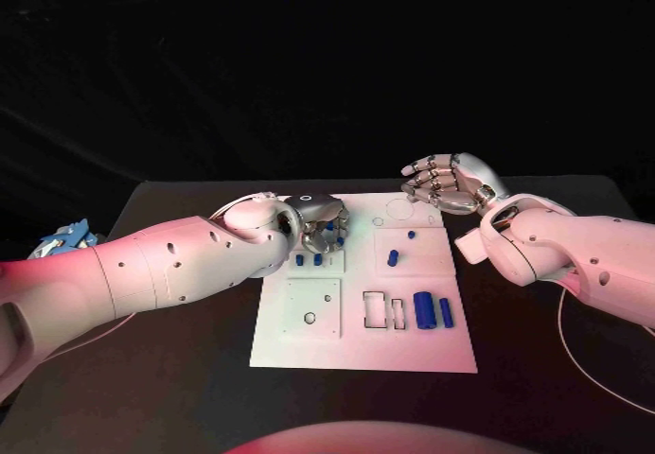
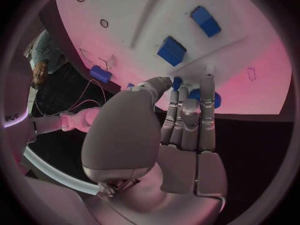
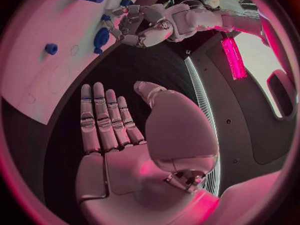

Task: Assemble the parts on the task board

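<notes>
The task board (image 1: 366, 350) lies flat in the middle of the black table (image 1: 164, 378). In the head view the left hand (image 1: 320, 230) hangs over the board's upper left part, fingers pointing down toward two small blue parts (image 1: 309, 257) that stand just beside each other there. The curled fingers hide what is beneath them from this view, so the contact cannot be judged from above.

The left wrist view gives more: the fingers (image 2: 187, 110) are curled toward the thumb, and their tips reach a blue part (image 2: 203, 96) on the white surface. Whether that piece is actually pinched or only touched cannot be told. The same view shows two blue blocks (image 2: 171, 50) lying farther along the board, apart from the hand.

The right hand (image 1: 445, 183) floats past the board's far right corner, above the table. From the head view its fingers look bent, but the right wrist view shows the palm (image 3: 125, 150) bare and the fingers (image 3: 100, 117) stretched out side by side, holding nothing.

Two blue cylinders (image 1: 433, 309) lie side by side in the board's lower right area, and another blue part (image 1: 392, 255) rests near its middle.
</notes>
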Action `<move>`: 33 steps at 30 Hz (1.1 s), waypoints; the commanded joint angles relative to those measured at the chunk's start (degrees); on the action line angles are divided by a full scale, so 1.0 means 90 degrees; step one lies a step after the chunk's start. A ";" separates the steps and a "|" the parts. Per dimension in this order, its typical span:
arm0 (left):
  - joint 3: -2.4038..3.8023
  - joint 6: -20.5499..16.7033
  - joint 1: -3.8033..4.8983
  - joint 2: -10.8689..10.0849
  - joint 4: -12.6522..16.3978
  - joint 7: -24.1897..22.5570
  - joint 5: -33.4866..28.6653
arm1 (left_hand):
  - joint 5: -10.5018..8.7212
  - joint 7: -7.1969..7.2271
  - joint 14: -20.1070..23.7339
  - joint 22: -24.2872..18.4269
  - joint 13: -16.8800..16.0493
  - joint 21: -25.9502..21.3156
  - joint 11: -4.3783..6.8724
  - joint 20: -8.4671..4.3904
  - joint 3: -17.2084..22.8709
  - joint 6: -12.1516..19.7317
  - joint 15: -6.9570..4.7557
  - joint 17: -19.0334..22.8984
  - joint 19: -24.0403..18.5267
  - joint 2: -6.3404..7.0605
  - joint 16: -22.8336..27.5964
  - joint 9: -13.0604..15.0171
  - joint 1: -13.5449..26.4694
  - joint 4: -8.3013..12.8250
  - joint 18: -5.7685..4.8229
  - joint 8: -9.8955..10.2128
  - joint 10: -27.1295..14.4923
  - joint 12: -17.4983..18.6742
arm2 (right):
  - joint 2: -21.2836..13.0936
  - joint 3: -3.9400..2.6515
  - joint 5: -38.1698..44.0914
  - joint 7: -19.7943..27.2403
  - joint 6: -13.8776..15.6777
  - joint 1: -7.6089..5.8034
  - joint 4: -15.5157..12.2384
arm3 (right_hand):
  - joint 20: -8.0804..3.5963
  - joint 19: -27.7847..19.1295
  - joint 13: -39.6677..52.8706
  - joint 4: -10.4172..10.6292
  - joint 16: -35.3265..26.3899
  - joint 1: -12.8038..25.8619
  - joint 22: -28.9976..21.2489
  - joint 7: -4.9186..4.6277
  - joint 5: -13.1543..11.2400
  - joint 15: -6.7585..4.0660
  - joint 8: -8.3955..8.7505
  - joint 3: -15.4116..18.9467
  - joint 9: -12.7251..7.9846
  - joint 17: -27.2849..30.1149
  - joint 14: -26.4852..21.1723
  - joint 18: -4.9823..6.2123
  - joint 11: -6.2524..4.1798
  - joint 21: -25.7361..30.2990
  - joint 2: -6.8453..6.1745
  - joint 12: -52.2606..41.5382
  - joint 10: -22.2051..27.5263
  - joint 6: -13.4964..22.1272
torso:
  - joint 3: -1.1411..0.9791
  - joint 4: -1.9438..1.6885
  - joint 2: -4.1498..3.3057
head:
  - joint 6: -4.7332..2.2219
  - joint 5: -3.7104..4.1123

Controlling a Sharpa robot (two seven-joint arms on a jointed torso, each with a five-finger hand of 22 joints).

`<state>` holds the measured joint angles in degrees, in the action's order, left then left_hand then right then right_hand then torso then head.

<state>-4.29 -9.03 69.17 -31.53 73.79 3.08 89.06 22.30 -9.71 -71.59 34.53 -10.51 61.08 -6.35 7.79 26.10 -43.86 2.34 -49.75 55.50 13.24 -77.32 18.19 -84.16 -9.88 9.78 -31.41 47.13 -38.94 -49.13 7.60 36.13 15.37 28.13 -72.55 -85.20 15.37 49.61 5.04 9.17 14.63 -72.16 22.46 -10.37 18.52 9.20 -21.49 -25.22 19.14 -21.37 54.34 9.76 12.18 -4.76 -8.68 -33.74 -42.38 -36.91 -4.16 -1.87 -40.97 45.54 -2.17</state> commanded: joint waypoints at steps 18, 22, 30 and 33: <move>0.0004 0.0323 -0.0001 0.0198 -0.0206 0.0149 -0.0087 | -0.0023 -0.0016 -0.0181 0.0114 0.0087 0.0141 -0.0001 -0.0017 0.0109 -0.0105 -0.0013 -0.0154 0.0088 -0.0122 -0.0133 -0.0094 -0.0062 0.0009 0.0082 0.0129 0.0141 0.0145 | 0.0015 -0.0002 0.0001 0.0062 -0.0075 0.0003 -0.0005 | 0.0002 0.0042 -0.0017 -0.0022 -0.0028 0.0045 -0.0019 -0.0626 0.0040 -0.0006 -0.0049 0.0021 -0.0013 0.0008 0.0048 0.0068 0.0006 0.0040 0.0049 -0.0051 0.0046 0.0039 | 0.0005 -0.0010 0.0000 | 0.0025 0.0003; 0.0004 0.0394 -0.0001 0.0220 -0.0246 0.0150 -0.0101 | -0.0028 -0.0012 -0.0249 0.0266 0.0108 0.0244 0.0005 -0.0018 0.0130 -0.0131 -0.0019 -0.0259 0.0175 -0.0144 -0.0188 -0.0120 -0.0089 0.0041 0.0056 0.0151 0.0191 0.0171 | 0.0022 -0.0002 0.0001 0.0063 -0.0078 0.0003 -0.0001 | 0.0002 0.0042 -0.0017 -0.0022 -0.0028 0.0045 -0.0019 -0.0626 0.0040 -0.0006 -0.0049 0.0021 -0.0013 0.0008 0.0048 0.0068 0.0006 0.0040 0.0049 -0.0051 0.0046 0.0039 | 0.0003 -0.0007 -0.0001 | 0.0034 0.0001; 0.0004 0.0489 -0.0002 0.0245 -0.0285 0.0142 -0.0109 | -0.0033 0.0033 -0.0553 0.0915 0.0146 0.0689 0.0076 -0.0042 0.0211 -0.0267 -0.0082 -0.0672 0.0568 -0.0239 -0.0415 -0.0208 -0.0190 0.0193 -0.0048 0.0238 0.0478 0.0212 | 0.0031 -0.0002 0.0001 0.0065 -0.0081 0.0003 0.0005 | 0.0002 0.0042 -0.0017 -0.0022 -0.0028 0.0045 -0.0019 -0.0626 0.0040 -0.0006 -0.0049 0.0021 -0.0013 0.0008 0.0048 0.0068 0.0006 0.0040 0.0049 -0.0051 0.0046 0.0039 | 0.0005 -0.0004 -0.0005 | 0.0045 0.0008; 0.0004 0.0481 -0.0003 0.0264 -0.0313 0.0107 -0.0127 | -0.0041 0.0038 -0.0570 0.0974 0.0153 0.0738 0.0087 -0.0049 0.0235 -0.0303 -0.0091 -0.0680 0.0592 -0.0263 -0.0427 -0.0221 -0.0214 0.0231 -0.0056 0.0252 0.0514 0.0230 | 0.0033 -0.0002 0.0001 0.0067 -0.0082 0.0003 0.0004 | 0.0002 0.0042 -0.0017 -0.0022 -0.0028 0.0045 -0.0019 -0.0626 0.0040 -0.0006 -0.0049 0.0021 -0.0013 0.0008 0.0048 0.0068 0.0006 0.0040 0.0049 -0.0051 0.0046 0.0039 | 0.0007 -0.0004 0.0001 | 0.0056 0.0006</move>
<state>-4.13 -6.49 69.29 -29.42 71.08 4.36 88.36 22.30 -9.30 -76.38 43.31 -9.23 67.51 -5.54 7.29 28.32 -46.33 1.45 -55.92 60.54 11.27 -80.98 16.26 -86.13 -8.13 9.79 -29.46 51.44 -37.18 -48.90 7.61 36.12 15.42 28.04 -72.54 -85.16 15.37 49.61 4.94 9.17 14.63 -71.93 22.34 -10.37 18.52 9.20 -21.71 -25.23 19.10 -21.39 54.34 9.76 12.18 -4.76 -8.45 -33.97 -42.38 -36.91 -4.11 -1.92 -41.00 45.99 -2.09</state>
